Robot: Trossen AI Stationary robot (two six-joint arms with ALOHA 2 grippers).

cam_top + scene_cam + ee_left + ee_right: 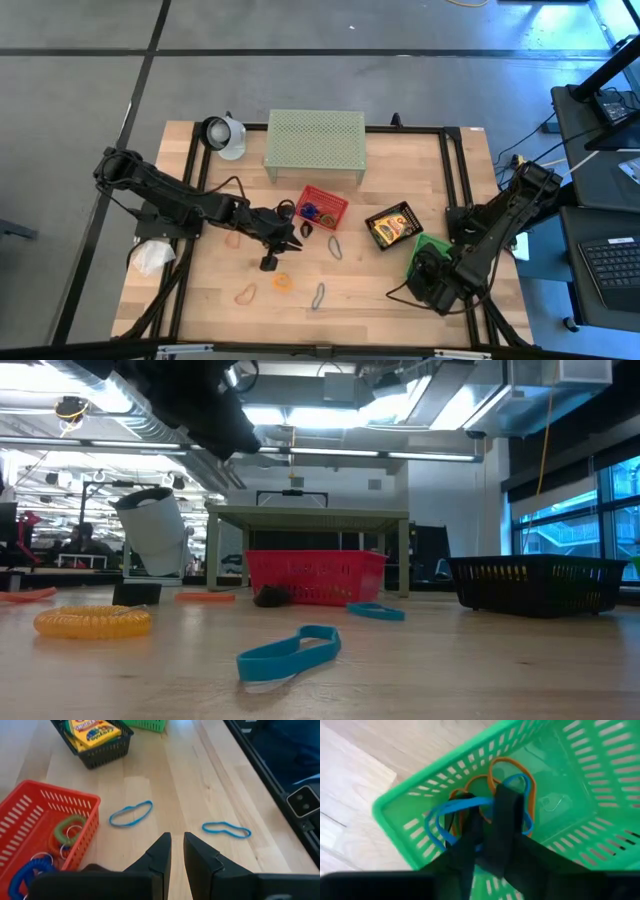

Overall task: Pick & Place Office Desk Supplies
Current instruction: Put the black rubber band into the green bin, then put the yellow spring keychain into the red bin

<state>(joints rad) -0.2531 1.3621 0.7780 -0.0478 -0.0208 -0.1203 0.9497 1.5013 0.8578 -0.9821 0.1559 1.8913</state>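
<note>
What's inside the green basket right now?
Green basket holds blue loops and an orange loop. The right pincer covers the middle, so anything beneath stays hidden.

The surface (200,300) is pale wood grain with a black frame. A red slotted basket (30,815) holds blue and green coils; a black mesh basket (102,752) holds yellow boxes (92,730) with blue and red print. The green slotted basket (600,775) contains blue and orange loops (517,777). Blue loops (131,814) and a yellow coil (92,622) lie loose. The perforated shelf (314,140) is pale green.
</note>
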